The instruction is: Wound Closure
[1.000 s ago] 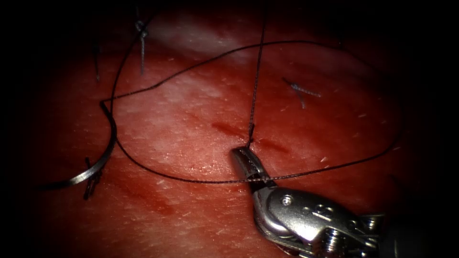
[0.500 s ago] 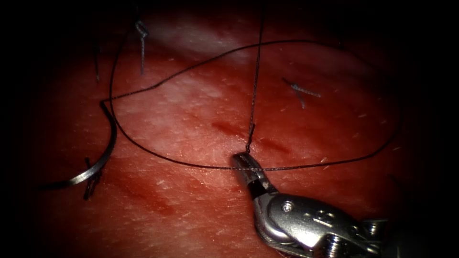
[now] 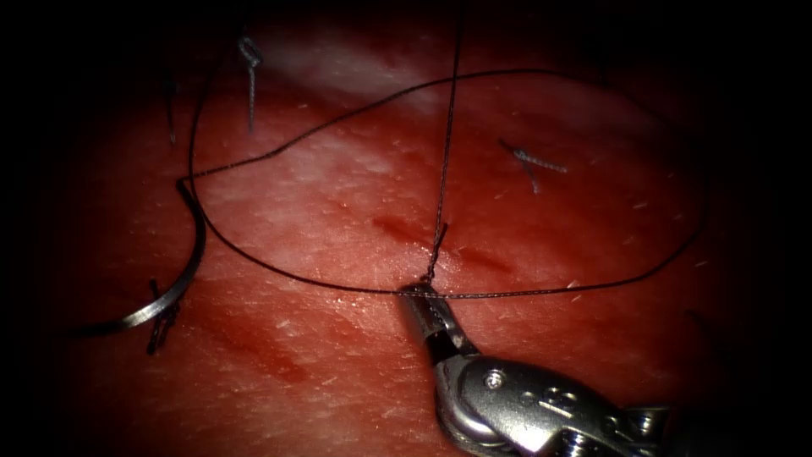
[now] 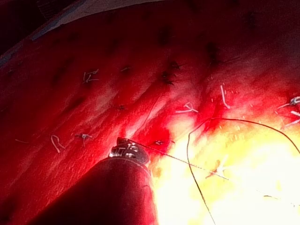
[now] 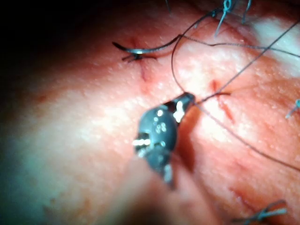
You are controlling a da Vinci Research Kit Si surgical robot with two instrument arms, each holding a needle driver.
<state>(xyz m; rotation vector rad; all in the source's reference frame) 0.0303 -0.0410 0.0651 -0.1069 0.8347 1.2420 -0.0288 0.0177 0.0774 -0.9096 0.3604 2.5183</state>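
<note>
Endoscope view: the right tool (image 3: 420, 294) enters from the lower right, its jaws closed on the thread (image 3: 541, 292) just below the cut (image 3: 406, 228) in the tissue (image 3: 338, 169). One strand runs taut from the jaws up out of sight. The needle (image 3: 173, 288) lies free on the tissue, well left of the cut, its dark far end hard to make out. Left wrist view shows the left tool (image 4: 127, 151); its tip is too indistinct to read.
</note>
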